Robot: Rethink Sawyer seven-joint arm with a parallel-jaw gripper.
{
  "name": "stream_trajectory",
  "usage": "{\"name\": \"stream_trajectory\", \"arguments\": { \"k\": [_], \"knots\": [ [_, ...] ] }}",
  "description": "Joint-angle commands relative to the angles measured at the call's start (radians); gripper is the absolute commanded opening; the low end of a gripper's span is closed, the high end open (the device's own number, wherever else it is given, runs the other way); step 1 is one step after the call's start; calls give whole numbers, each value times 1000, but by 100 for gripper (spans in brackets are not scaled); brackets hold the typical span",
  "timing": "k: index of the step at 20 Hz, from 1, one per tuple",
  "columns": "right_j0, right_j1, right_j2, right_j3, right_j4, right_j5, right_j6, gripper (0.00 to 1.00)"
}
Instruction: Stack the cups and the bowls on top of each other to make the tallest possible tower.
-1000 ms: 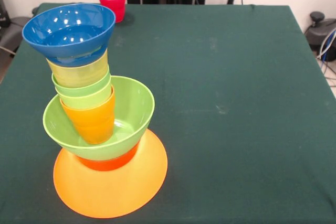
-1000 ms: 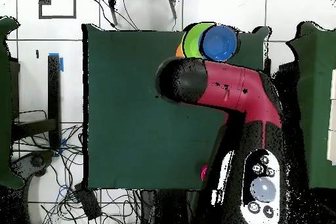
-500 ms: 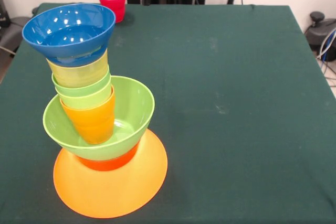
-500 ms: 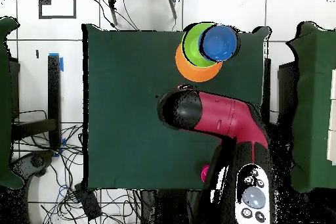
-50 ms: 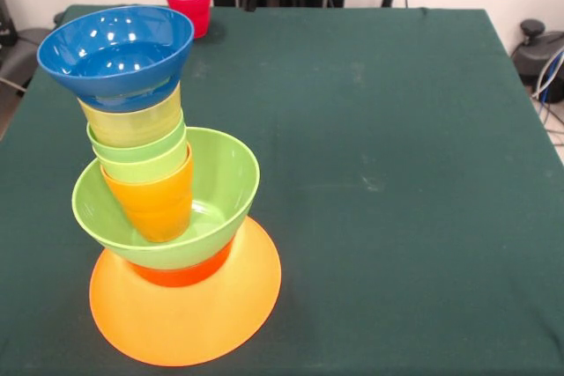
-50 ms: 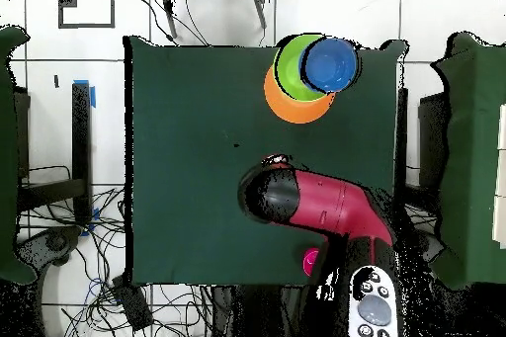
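1. Judging from how things lay, the red cup (image 5: 189, 3) was the only loose piece left, sitting alone at the far edge of the table, well apart from the tower (image 5: 141, 165). So the step in hand was probably fetching it.
2. The tower itself stood near one corner: big orange plate as the base, a small orange-red bowl (image 5: 181, 275) on it, then the lime green bowl (image 5: 225, 178), with the orange cup (image 5: 159, 204), green cup (image 5: 141, 160) and yellow cup (image 5: 132, 125) nested up out of it, and the blue bowl (image 5: 119, 50) on top.
3. The whole column leaned a bit to one side, so I'd have set the red cup down into the blue bowl slow and centred, no sideways shove.
4. The arm (image 6: 331, 205) hung over the table's middle in the overhead view, apart from the tower. The gripper was apart.
5. The surface was a dark green cloth (image 5: 397, 173), flat, a few faint marks.
6. Around it were a white tiled floor (image 6: 217, 2), loose cables (image 6: 99, 284) and a bit of blue tape (image 6: 84, 89).
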Motion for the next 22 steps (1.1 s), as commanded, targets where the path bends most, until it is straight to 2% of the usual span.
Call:
{"name": "stream_trajectory", "arguments": {
  "k": [1, 11, 22],
  "knots": [
    [5, 34, 15, 156, -42, -96, 70, 100],
    [-52, 49, -11, 255, -98, -245, 23, 100],
    [-134, 142, -22, 285, -192, -422, 22, 100]
  ]
}}
